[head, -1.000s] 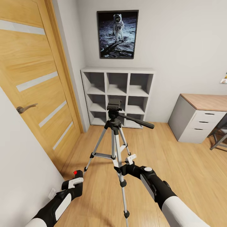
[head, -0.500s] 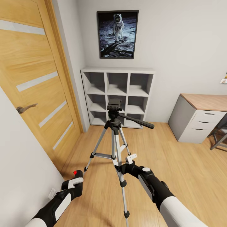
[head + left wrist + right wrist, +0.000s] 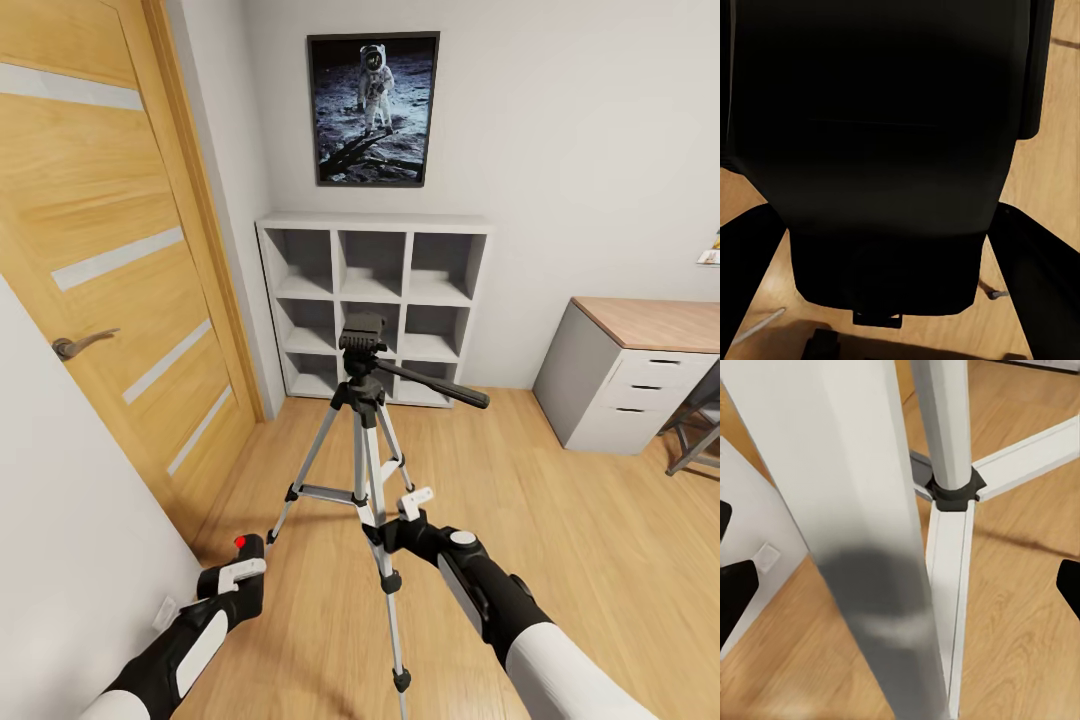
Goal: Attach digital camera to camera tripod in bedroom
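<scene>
From the head view, the camera tripod [image 3: 366,440] stands on the wood floor [image 3: 560,540] in front of the white cube shelf [image 3: 375,305]. Its black head is bare on top. The left gripper [image 3: 243,565] is low, near the oak door [image 3: 110,270], and its fingers are closed on the digital camera [image 3: 247,552], which has a red spot on top. The right gripper [image 3: 392,520] is open around the tripod's near leg.

In the left wrist view, the digital camera [image 3: 877,150] is a big dark block held between the two black fingers [image 3: 1027,277].

In the right wrist view, a silver tripod leg [image 3: 862,532] sits very close, between the dark fingertips [image 3: 736,585].
</scene>
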Available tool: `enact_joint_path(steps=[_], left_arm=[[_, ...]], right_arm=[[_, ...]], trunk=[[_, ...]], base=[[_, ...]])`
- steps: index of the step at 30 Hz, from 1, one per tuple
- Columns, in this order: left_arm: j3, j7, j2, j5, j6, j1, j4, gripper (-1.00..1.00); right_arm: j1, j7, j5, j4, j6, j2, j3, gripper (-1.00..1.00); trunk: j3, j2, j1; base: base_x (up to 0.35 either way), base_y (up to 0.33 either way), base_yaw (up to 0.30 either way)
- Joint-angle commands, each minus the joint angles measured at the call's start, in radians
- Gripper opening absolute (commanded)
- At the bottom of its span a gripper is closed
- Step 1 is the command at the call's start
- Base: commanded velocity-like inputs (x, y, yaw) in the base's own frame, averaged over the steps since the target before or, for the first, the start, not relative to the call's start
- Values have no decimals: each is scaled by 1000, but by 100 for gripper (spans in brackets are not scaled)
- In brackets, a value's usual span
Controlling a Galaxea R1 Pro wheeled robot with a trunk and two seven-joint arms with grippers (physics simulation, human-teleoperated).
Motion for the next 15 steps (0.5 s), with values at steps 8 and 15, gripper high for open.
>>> enact_joint_path(steps=[8,15], left_arm=[[-9,10,1,7,3,-1,-4,-100],[-9,10,1,7,3,-1,-5,-100]], right_arm=[[-1,-3,-15,-12,7,24,-3,100],[-1,-4,-19,-13,7,34,-4,100]], trunk=[[-2,-2,1],[-2,-2,1]], base=[[0,0,0],[0,0,0]])
